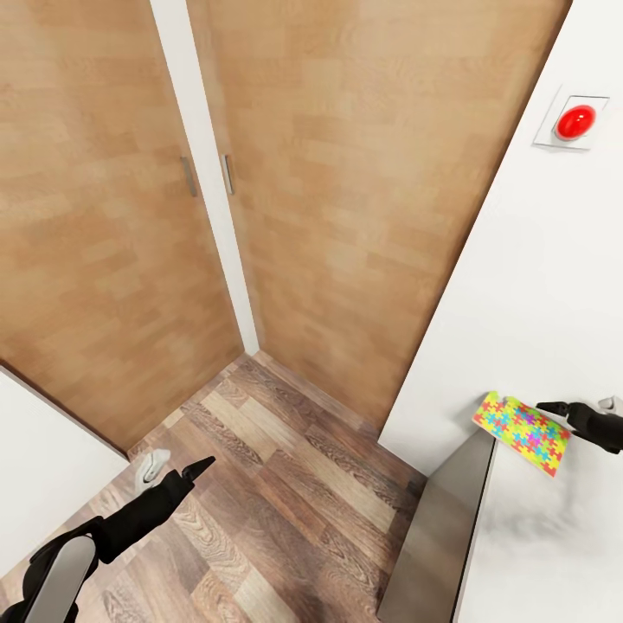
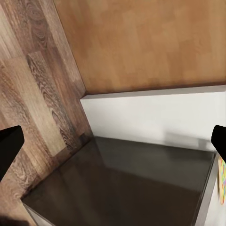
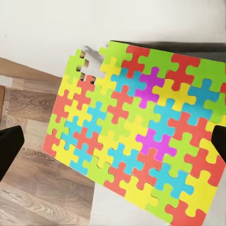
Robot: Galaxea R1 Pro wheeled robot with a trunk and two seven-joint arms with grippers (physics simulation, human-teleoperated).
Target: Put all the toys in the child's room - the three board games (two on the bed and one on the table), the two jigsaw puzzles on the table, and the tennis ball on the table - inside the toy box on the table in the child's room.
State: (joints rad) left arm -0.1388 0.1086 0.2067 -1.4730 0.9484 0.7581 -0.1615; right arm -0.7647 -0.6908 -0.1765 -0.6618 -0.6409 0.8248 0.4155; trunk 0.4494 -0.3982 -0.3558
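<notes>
One jigsaw puzzle (image 1: 522, 431), a flat sheet of bright interlocking pieces, sits at the far left corner of the pale table (image 1: 554, 554), with part of it past the table's edge over the floor. My right gripper (image 1: 571, 408) hovers just over it. Seen from the right wrist, the puzzle (image 3: 141, 132) lies face-on between the two spread fingertips (image 3: 9, 150); the gripper is open. Whether the puzzle rests flat on the table I cannot tell. My left gripper (image 1: 195, 472) hangs open and empty over the wood floor. The toy box, board games, tennis ball and bed are out of view.
Wooden wardrobe doors (image 1: 346, 173) fill the space ahead. The table's grey side panel (image 1: 441, 536) drops to the plank floor (image 1: 285, 484). A red round button (image 1: 575, 121) is on the white wall. A small white part of my left gripper shows over the floor by a white surface (image 1: 43, 467).
</notes>
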